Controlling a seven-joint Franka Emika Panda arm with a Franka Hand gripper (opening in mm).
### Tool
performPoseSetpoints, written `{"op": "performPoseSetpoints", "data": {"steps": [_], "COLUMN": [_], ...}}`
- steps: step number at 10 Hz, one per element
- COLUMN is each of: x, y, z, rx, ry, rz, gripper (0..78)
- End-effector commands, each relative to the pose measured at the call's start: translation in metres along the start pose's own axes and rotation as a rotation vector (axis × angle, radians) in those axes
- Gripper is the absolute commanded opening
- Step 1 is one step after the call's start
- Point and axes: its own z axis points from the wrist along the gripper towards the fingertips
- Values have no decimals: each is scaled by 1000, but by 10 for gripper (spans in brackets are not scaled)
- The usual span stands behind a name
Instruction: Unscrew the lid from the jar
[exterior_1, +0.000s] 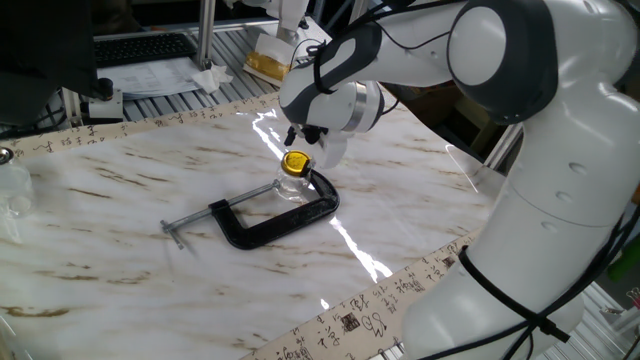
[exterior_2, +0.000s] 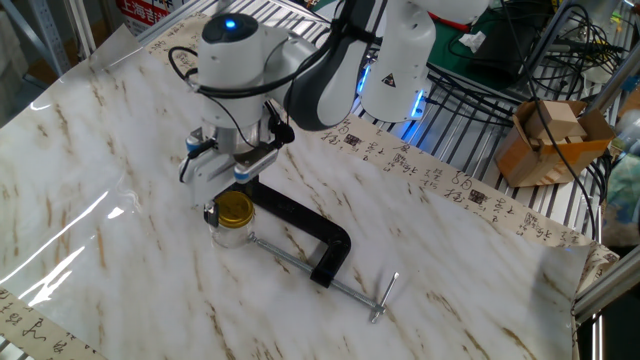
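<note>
Yellow cap: the lid (exterior_1: 295, 161) sits on the jar (exterior_2: 229, 229), apparently screwed down.
Glass body: the jar stands upright on the marble-patterned worktop (exterior_1: 130, 210), pinched in the black C-clamp (exterior_2: 300, 236) – screw bar trailing away from it.
Gripper (exterior_2: 224, 178): down at the lid, its open fingers beside the rim, not touching.
Jaws: parted a little wider than the cap, holding nothing.
Handling: lid likely light and stiff, its smooth rim possibly slippery; glass is fragile and rigid, so downward force should be modest.
Where to take hold: the cap's side rim, one finger on each side, centred over the jar.
Hazard: an off-centre squeeze could tilt the jar in the clamp – a judgement only.
</note>
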Motion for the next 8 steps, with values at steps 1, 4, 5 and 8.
{"op": "performPoseSetpoints", "data": {"steps": [1, 4, 5, 8], "x": [0, 0, 0, 0], "y": [1, 1, 0, -1], "z": [4, 5, 7, 8], "rx": [5, 6, 19, 45], "ry": [-14, -20, -31, -37], "rz": [-5, 10, -5, -33], "gripper": [774, 774, 774, 774]}}
